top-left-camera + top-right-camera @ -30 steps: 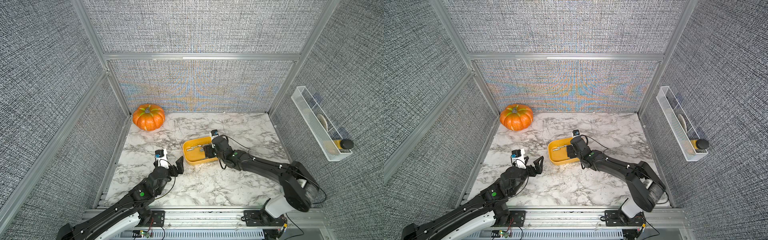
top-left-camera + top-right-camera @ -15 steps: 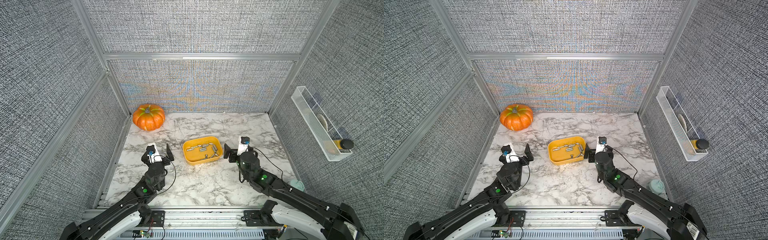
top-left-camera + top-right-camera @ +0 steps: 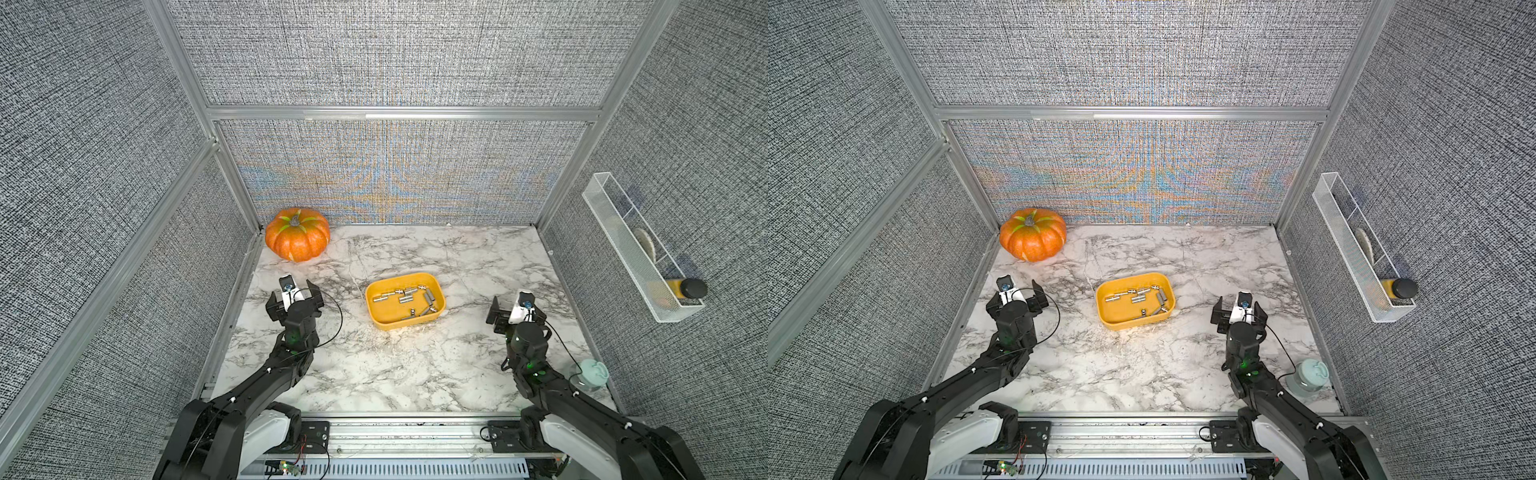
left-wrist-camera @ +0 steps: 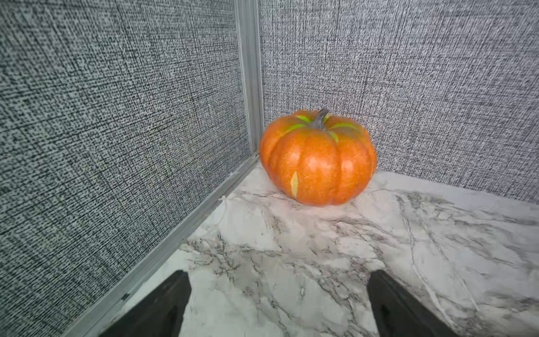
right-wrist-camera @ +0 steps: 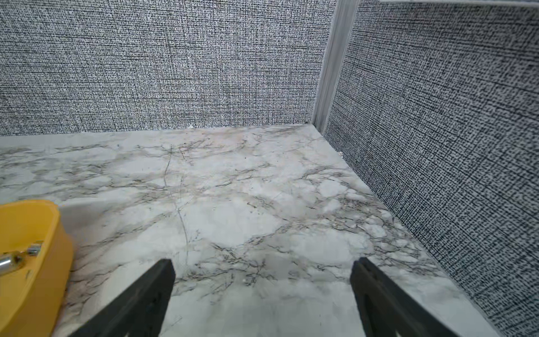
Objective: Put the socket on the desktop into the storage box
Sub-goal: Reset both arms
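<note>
The storage box (image 3: 375, 318) (image 3: 1105, 318), a shallow yellow tray, sits mid-desktop (image 3: 395, 370) with several metal sockets (image 3: 409, 297) (image 3: 1140, 297) lying in it. No loose socket shows on the marble around it. My left gripper (image 3: 294, 299) (image 3: 1016, 298) hovers open near the left wall, well left of the box, facing the pumpkin. In the left wrist view, the left gripper (image 4: 279, 275) has only bare marble between its fingers. My right gripper (image 3: 517, 312) (image 3: 1239, 312) stands open to the right of the box, and the right wrist view shows it (image 5: 262, 262) empty. The box's corner (image 5: 55, 233) holds a socket (image 5: 17, 258).
An orange pumpkin (image 3: 298, 235) (image 4: 318, 159) sits in the back left corner. A white wire basket (image 3: 623, 249) on the right wall holds a dark-capped bottle (image 3: 685, 288). A pale green round object (image 3: 592, 372) stands at the front right. Grey fabric walls enclose three sides.
My right arm has drawn back from over the storage box to the right side, its jaws opening wide. My left arm has swung left and back toward the wall, still open.
</note>
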Tool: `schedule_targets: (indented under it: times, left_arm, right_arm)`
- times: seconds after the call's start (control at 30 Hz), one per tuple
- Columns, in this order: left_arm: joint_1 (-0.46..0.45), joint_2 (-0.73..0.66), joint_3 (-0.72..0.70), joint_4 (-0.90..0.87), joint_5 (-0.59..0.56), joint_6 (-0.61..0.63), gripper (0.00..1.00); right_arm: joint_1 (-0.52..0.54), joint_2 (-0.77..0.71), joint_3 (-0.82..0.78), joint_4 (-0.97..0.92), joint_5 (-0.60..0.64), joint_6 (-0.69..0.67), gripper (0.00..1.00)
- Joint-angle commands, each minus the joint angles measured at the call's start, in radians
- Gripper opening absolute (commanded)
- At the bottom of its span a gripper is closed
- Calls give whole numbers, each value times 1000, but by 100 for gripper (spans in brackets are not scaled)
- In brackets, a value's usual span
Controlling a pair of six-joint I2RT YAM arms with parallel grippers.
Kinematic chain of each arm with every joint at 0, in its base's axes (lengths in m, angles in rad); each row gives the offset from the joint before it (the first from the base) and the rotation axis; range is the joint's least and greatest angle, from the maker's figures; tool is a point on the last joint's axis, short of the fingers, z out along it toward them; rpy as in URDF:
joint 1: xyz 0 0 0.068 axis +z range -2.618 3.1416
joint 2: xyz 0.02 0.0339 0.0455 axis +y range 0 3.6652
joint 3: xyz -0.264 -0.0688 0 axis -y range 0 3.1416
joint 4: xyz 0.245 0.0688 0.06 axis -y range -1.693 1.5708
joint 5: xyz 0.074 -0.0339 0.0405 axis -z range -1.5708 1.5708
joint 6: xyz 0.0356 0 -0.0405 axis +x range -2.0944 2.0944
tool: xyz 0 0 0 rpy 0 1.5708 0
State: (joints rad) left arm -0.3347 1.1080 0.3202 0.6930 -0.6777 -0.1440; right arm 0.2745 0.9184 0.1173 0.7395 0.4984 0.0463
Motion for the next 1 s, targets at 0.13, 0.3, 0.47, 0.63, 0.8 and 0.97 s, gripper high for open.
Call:
schedule_targets:
  times: [0.13, 0.3, 0.47, 0.63, 0.8, 0.97]
  left_arm:
    - [93, 136, -75, 254, 96, 65, 100]
    - [158, 234, -53, 309, 165, 62, 100]
    - [201, 244, -51, 328, 219, 79, 100]
    - [219, 298, -15, 340, 279, 130, 100]
    - [260, 383, -23, 435, 356, 121, 100]
    - [304, 425, -61, 536, 457, 108, 100]
  right_arm:
    - [-71, 148, -2, 233, -130, -46, 99]
    - [-111, 322, 5, 379, -163, -50, 99]
    - [-148, 393, 58, 386, -238, -58, 99]
    - [-170, 432, 100, 359, -308, -84, 99]
    - [-205, 562, 53, 567, -322, -75, 99]
    - [-216, 605, 91, 544, -357, -77, 99]
